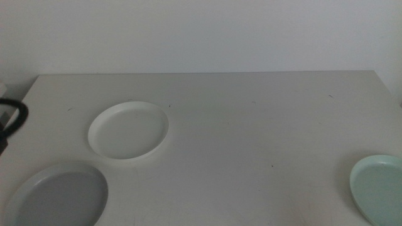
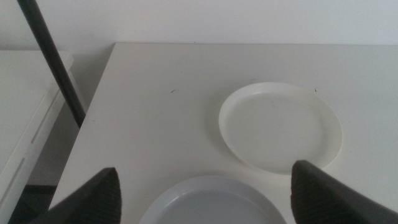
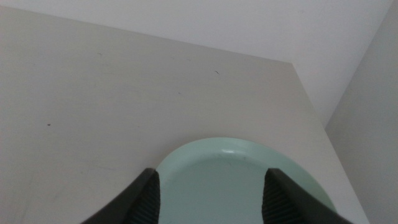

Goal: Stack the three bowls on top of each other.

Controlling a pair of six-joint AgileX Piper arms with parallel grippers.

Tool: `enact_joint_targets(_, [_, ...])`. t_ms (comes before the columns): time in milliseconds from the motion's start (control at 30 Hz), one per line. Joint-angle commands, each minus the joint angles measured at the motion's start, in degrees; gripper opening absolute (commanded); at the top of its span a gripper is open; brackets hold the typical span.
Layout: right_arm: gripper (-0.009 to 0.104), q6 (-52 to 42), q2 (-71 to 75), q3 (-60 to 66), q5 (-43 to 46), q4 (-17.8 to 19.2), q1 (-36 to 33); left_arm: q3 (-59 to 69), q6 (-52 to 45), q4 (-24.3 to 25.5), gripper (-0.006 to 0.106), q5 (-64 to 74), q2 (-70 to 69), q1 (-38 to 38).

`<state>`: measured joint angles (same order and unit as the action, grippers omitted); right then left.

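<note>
The white bowl lies on the table at the left middle. The grey bowl lies at the front left corner. The pale mint green bowl lies at the front right edge. Only a bit of my left arm shows in the middle view. In the left wrist view my left gripper is open, above the near part of the grey bowl, with the white bowl beyond it. In the right wrist view my right gripper is open, over the near part of the mint green bowl.
A black cable loops at the table's left edge. A dark rod stands beside the table in the left wrist view. The table's far edge meets a pale wall.
</note>
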<state>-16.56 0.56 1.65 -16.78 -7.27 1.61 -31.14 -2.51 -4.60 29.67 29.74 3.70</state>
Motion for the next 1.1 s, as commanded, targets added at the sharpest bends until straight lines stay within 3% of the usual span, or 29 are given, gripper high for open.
enact_joint_targets(0, [0.043, -0.7, 1.5, -0.4, 4.4, 0.6, 0.5, -7.2, 0.3, -0.7, 0.103, 1.5, 3.8, -0.4])
enact_joint_targets(433, [0.043, -0.7, 1.5, -0.4, 4.4, 0.6, 0.5, -34.7, 2.5, -0.7, 0.103, 30.3, 21.5, -0.4])
enact_joint_targets(933, [0.043, -0.7, 1.5, -0.4, 4.4, 0.6, 0.5, -35.3, 2.5, -0.6, 0.103, 32.8, 25.0, -0.4])
enact_joint_targets(1067, [0.043, -0.7, 1.5, -0.4, 4.4, 0.6, 0.5, -35.3, 2.5, 1.8, 0.103, 33.3, 25.1, -0.4])
